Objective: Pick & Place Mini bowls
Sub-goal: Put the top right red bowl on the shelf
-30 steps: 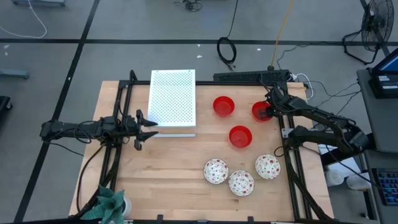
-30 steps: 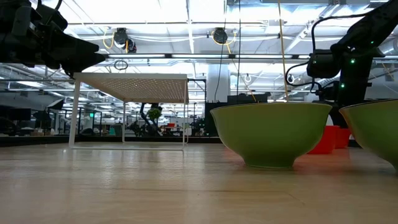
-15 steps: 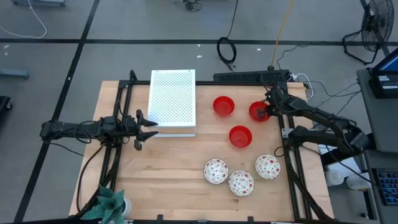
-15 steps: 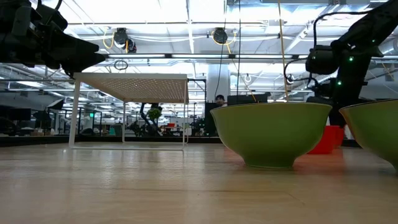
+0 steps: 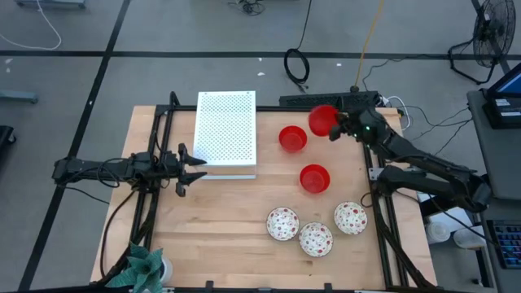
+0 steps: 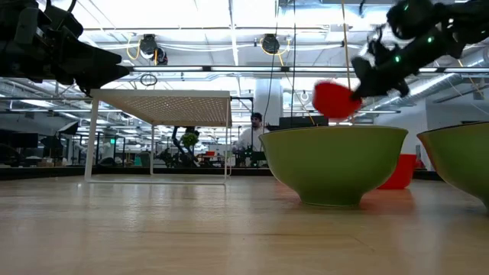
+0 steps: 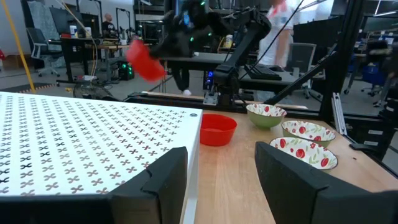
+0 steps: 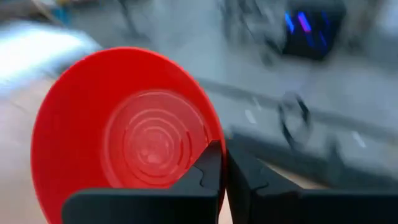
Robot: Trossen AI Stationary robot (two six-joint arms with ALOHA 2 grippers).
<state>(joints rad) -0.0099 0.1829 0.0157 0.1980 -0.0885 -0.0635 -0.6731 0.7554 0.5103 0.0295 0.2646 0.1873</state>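
Note:
My right gripper (image 5: 336,129) is shut on one plain red mini bowl (image 5: 322,119), raised over the table's far right part; in the low view this bowl (image 6: 332,99) hangs well above the table. Two more red bowls (image 5: 292,138) (image 5: 314,178) sit on their bases. Three white bowls with a red floral pattern (image 5: 282,223) (image 5: 316,238) (image 5: 350,217) stand near the right near corner; their outsides show green (image 6: 334,164). My left gripper (image 5: 194,168) waits open beside the white perforated board (image 5: 226,134). My right gripper pinches the red bowl by its rim (image 8: 213,142), one finger (image 8: 207,169) inside the bowl and one outside. The bowl is lifted clear of the table and tilted, its opening (image 8: 124,134) facing the wrist camera.
The white perforated board (image 7: 93,143) stands on thin legs at the table's far left. A black power strip (image 5: 326,99) lies along the far edge. A green paper object (image 5: 145,265) sits at the near left corner. People show in the room behind (image 6: 253,137).
My right gripper has lifted the red bowl off the table at the far right, carried it up and toward the far-left, and tipped it. The bowl now hangs clear above the wood. The other bowls and my left arm have stayed put.

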